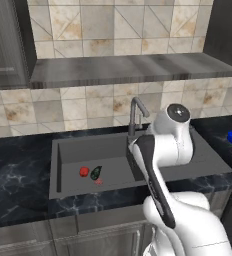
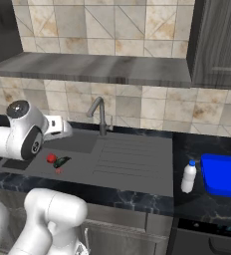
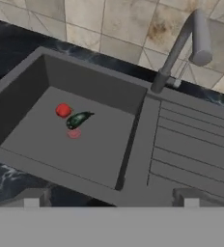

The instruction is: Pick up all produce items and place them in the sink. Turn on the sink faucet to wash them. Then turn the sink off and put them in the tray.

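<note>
I see the small bright red round ball (image 3: 63, 110) and dark green-black oval (image 3: 77, 119) close together on the dark grey matte sink (image 3: 138, 144) floor; both look light, slick; I'd pinch the oval's middle. Jaws apart.

The white arm (image 1: 160, 150) rises from its base, folds at a dark elbow and reaches forward, its round joint cap up high. The gripper (image 3: 111, 202) points forward and down, tilted. Its two small light grey fingertips (image 3: 31, 198) poke up at the bottom of the hand view, standing wide apart with nothing held between them.
</note>
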